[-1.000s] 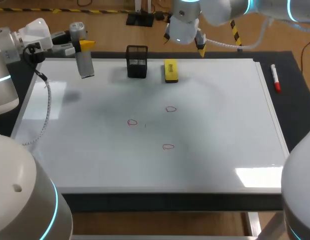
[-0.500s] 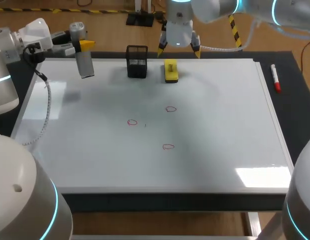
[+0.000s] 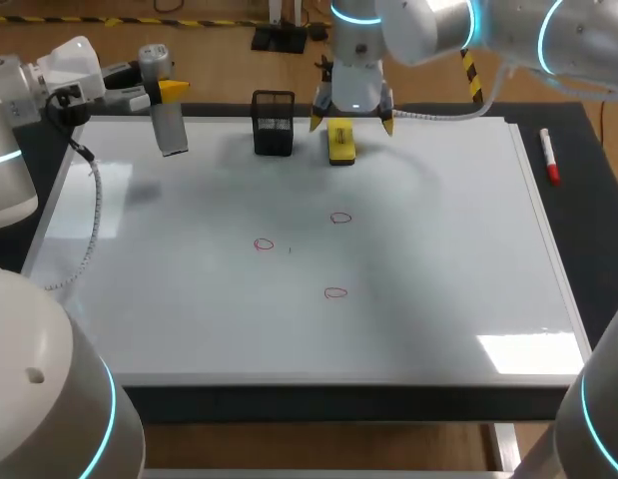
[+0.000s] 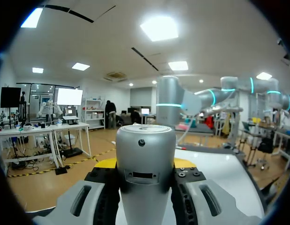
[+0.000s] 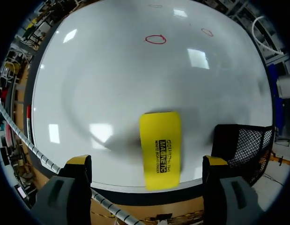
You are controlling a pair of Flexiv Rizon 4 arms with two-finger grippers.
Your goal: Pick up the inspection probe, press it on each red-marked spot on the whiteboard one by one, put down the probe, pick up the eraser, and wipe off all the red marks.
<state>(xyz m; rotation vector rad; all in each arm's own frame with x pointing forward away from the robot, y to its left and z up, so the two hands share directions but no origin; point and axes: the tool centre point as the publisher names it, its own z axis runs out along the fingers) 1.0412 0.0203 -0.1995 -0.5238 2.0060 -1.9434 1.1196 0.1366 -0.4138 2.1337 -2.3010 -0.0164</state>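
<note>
The right gripper (image 3: pixel 351 123), fingers spread wide, hangs just above the yellow eraser (image 3: pixel 340 142) at the whiteboard's (image 3: pixel 438 249) far edge, one finger beside each long side, while the more distant left gripper (image 3: pixel 161 92) clamps the probe (image 3: pixel 170 130) near the far left corner.

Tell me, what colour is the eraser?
Yellow, with black print. The eraser shows best in the right wrist view.

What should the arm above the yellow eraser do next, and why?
Probably lower the right gripper straight down, then close it. Its open fingers stand on either side of the eraser but above it, not touching, and three red marks are on the whiteboard. The left gripper holds the probe off to the side.
</note>
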